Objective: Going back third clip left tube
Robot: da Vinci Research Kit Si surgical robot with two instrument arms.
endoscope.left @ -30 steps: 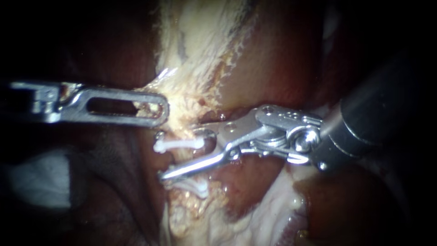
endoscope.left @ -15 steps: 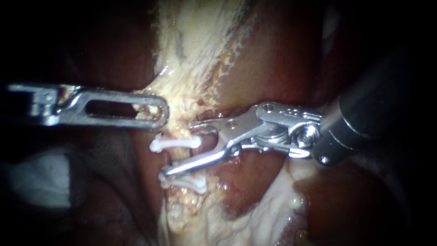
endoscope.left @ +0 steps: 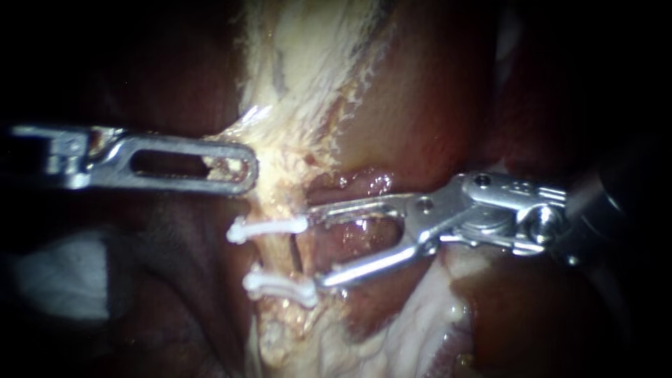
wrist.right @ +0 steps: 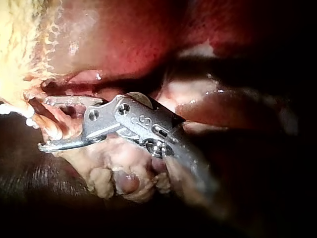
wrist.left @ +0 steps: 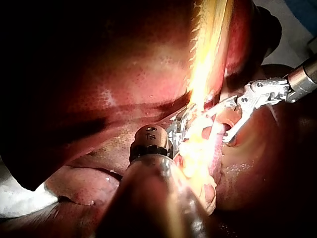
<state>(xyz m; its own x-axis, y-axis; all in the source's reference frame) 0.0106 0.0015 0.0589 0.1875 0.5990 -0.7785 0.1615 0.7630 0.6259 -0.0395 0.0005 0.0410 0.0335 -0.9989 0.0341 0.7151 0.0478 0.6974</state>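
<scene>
Though beside both clips (endoscope.left: 269, 226), right instrument (endoscope.left: 315, 247) wide-jawed.

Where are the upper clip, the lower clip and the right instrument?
upper clip (endoscope.left: 268, 227), endoscope view, its middle.
lower clip (endoscope.left: 280, 287), endoscope view, its middle.
right instrument (endoscope.left: 316, 247), endoscope view, midway between its open jaws.

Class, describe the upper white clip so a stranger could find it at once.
Start at the pale tube running down the view's middle. Two white clips cross it; the upper clip lies just below my left instrument. Unlike the lower clip, it sits level with the upper jaw of my right instrument.
</scene>
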